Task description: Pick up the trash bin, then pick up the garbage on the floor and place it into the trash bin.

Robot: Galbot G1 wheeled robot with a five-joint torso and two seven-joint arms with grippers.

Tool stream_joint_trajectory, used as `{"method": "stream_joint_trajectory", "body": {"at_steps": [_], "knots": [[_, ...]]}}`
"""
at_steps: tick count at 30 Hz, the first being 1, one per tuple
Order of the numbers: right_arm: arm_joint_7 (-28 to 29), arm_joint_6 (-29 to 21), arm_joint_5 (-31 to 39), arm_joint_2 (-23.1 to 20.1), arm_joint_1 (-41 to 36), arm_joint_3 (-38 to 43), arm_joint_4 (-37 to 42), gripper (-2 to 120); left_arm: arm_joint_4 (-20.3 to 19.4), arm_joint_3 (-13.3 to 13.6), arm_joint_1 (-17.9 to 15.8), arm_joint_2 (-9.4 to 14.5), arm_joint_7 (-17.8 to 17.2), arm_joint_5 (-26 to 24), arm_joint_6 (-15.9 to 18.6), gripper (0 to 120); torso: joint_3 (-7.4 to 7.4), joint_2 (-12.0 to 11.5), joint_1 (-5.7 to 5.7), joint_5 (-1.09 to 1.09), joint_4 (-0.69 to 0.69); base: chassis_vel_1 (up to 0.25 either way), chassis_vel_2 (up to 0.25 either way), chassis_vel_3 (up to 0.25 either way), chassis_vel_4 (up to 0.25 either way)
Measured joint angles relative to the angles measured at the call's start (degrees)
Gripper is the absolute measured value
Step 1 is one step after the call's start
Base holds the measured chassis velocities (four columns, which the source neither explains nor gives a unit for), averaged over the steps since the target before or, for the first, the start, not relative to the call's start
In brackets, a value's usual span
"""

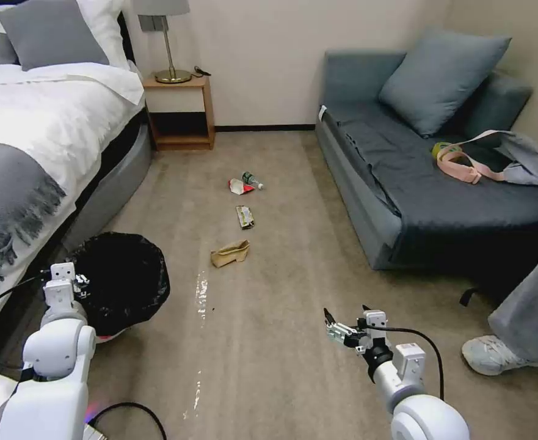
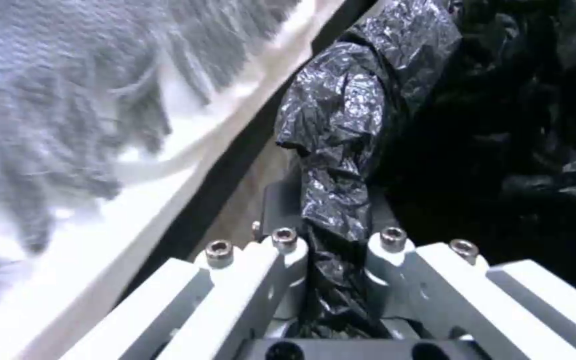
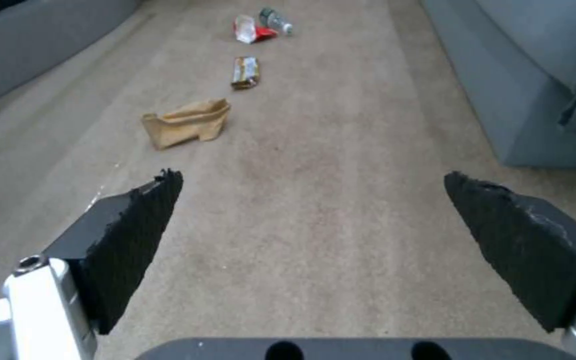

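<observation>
Here the step in hand appears to be securing the trash bin (image 1: 122, 282) before any litter is collected. The left tool (image 2: 331, 245) sits at the bin's rim on its 9 o'clock side in the head view, beside the bed (image 1: 43, 128). In the left wrist view its fingers are closed on a fold of the black bag (image 2: 341, 130) where it drapes over the rim. To do this well, the grip should take the rigid rim as well as the liner; a hold on film alone would likely slip or pull the bag free. Lift vertically and keep the bin level and clear of the bed frame.

The right tool (image 3: 315, 240) hovers above the carpet at about 3 o'clock from the bin, fully spread and holding nothing. The litter lies ahead of it on the floor toward 10 to 11 o'clock: a brown paper bag (image 1: 230, 253) nearest, then a snack wrapper (image 1: 245, 217), then a red-and-white pack (image 1: 239, 186) touching or just beside a small bottle (image 1: 253, 181).
</observation>
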Motion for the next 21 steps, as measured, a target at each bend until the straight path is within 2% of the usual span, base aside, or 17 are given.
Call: {"method": "stream_joint_trajectory", "body": {"at_steps": [1,6,7,13,21], "knots": [[-0.37,0.35,-0.04,0.1,0.04,-0.08,-0.22,100,-1.29,-0.24,1.0,-0.78,-0.16,1.52,0.22,5,0.0,0.0,0.0,0.0,-0.01,0.0,0.0,0.0,0.0],[-0.96,0.94,-0.06,0.25,0.21,-0.23,-0.73,100,-2.7,-0.47,2.44,-1.74,-0.35,3.21,0.2,5,0.0,0.0,0.0,0.0,0.0,0.0,0.0,0.0,0.0],[-1.59,1.58,-0.11,0.37,0.48,-0.43,-1.28,100,-3.75,-0.53,3.81,-2.35,-0.44,4.21,-0.24,5,0.0,0.0,0.0,0.0,0.01,0.0,0.0,0.0,0.0],[-2.28,2.27,-0.1,0.46,1.56,-1.29,-2.46,100,-5.1,-0.76,5.95,-2.71,-0.44,5.5,-1.97,5,0.0,0.0,0.0,-0.01,0.0,0.0,0.0,0.0,0.0],[-2.73,2.9,0.23,0.28,2.49,-1.74,-3.47,100,-5.66,-1.05,6.48,-2.44,-0.23,5.35,-2.11,5,0.0,0.0,0.0,-0.01,0.0,0.0,0.0,0.0,0.0]]}}
